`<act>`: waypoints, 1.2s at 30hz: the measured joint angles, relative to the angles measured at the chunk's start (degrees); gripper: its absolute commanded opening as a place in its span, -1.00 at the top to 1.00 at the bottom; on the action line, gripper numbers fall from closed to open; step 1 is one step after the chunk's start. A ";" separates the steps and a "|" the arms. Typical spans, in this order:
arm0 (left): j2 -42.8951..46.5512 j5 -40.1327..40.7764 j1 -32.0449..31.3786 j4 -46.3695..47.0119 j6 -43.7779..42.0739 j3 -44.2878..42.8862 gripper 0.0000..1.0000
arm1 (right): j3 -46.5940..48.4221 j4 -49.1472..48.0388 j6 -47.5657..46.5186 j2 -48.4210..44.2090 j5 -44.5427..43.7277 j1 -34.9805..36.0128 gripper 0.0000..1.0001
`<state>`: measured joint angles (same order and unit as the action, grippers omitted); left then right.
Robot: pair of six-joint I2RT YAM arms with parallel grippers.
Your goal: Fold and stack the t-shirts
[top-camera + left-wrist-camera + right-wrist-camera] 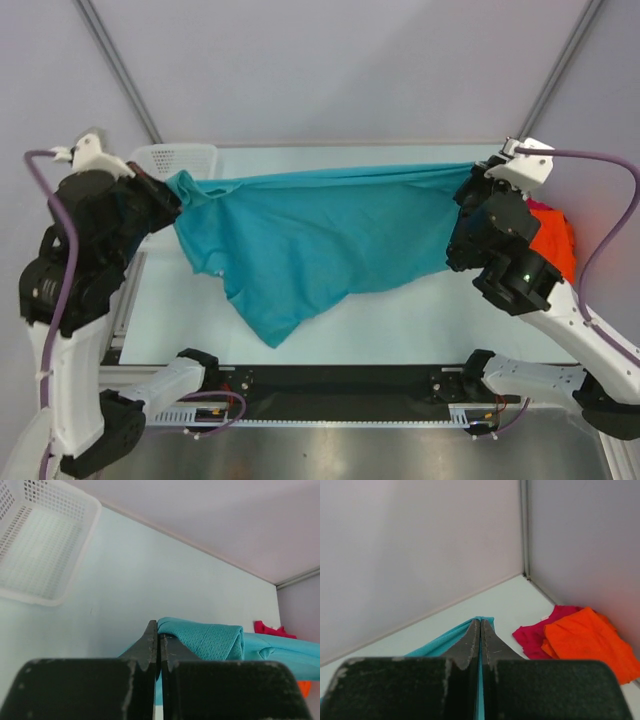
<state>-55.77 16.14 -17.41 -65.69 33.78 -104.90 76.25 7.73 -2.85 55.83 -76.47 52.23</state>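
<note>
Sitting at the far left corner of the surface (430, 320), the white mesh basket (182, 158) showed only part of its rim from above, the rest hidden behind the left arm. The left wrist view gave its perforated floor and walls in plain sight.

Teal t-shirt (310, 240) hung spread between both arms, across the middle of the surface. Left fingers (176, 200) were clenched on its left end, just beside the basket. Right fingers (470, 188) were clenched on its right end. The top edge ran roughly level from one grip to the other. The body sagged in folds to a point left of centre, toward the near edge. Could not tell whether that tip touched the surface.

Both wrist views confirmed it: fingers pressed together, with teal cloth pinched at the tips.

Orange t-shirt (556, 245) and magenta t-shirt (541, 208) lay folded in one stack at the far right corner, against the side wall. The orange overlapped the magenta's near side. From above, the right arm covered much of the stack. The stack lay apart from the teal cloth.
</note>
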 measured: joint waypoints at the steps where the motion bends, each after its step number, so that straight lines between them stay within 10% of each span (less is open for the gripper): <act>1: -1.84 0.04 0.00 0.81 -0.55 -0.20 1.00 | -0.02 -3.21 -2.62 0.76 -0.50 -0.68 1.00; 12: -8.11 -7.26 3.58 14.49 -2.93 11.67 1.00 | 5.49 17.53 21.51 11.72 16.94 -22.38 1.00; 21: -22.84 -9.73 9.16 24.28 -2.86 24.50 1.00 | -0.81 22.36 29.88 24.46 25.70 -26.49 1.00; 36: -57.02 -7.17 9.84 30.73 -4.07 -0.13 1.00 | 14.95 14.19 26.14 54.29 29.62 -32.83 1.00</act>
<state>-112.79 8.97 -7.57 -34.96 29.71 -105.03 91.20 21.91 23.29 110.13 -46.85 19.40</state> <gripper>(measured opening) 0.010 0.008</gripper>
